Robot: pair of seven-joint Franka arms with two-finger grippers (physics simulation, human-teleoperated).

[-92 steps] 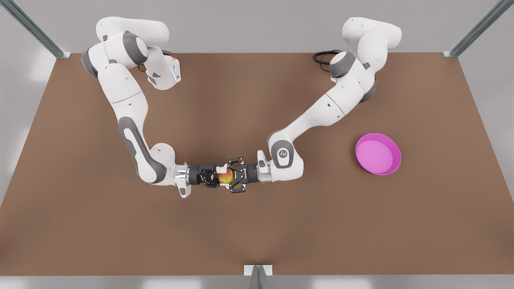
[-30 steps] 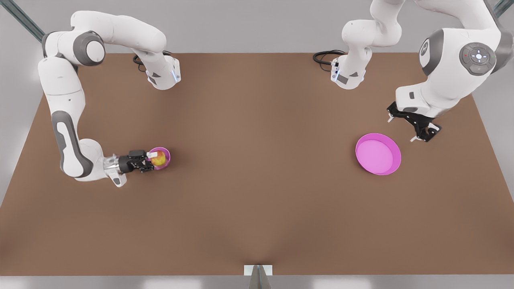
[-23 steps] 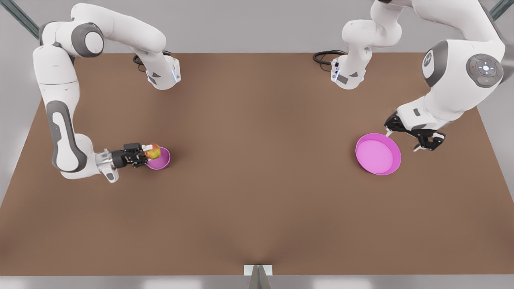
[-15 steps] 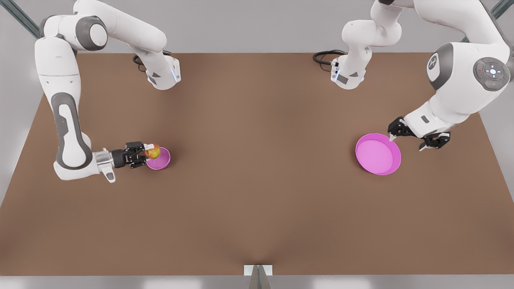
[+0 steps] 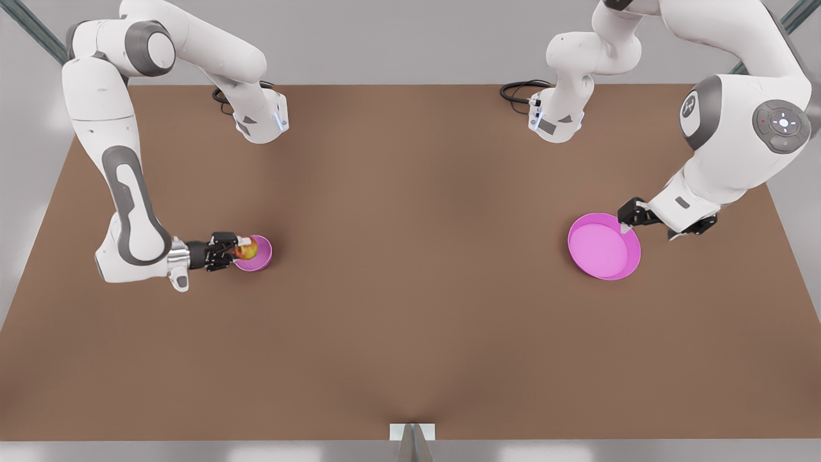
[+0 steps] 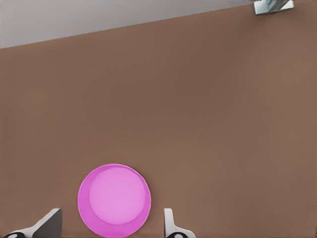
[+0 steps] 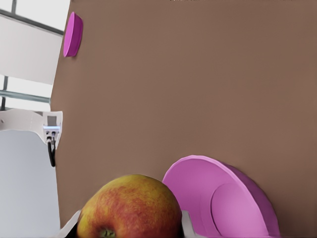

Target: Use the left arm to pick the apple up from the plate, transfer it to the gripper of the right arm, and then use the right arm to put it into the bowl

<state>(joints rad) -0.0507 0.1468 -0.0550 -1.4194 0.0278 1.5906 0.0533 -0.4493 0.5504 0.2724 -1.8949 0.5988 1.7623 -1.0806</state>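
Jaws of the right arm's black two-finger gripper (image 5: 241,249) are clamped on the small round red-and-yellow apple (image 5: 249,250), one pale fingertip (image 7: 185,221) pressed to each flank in the right wrist view. That arm reaches in low from the front view's left. The apple sits at the near rim of the small deep pink-purple bowl (image 5: 265,246), overlapping that rim in the front view. How high it hangs above the bowl I cannot tell.

The left arm's black gripper (image 5: 644,226) waits just beside the wide shallow magenta plate (image 5: 601,249) on the front view's right of the brown worktop (image 5: 410,301). Its jaws stand apart, the plate (image 6: 114,201) lying bare between them in the left wrist view.

With the plate bare and the apple in the right arm's grip, I judge the pick-up and the handover done. What is left is the last step: bringing the apple fully over the bowl's hollow (image 7: 233,203), letting go and drawing clear.

The apple (image 7: 130,208) is close to round, so it has hardly any long axis. A dark dimple on it faces the right wrist camera, so its core probably runs along the gripper's reach, lying over and not upright.
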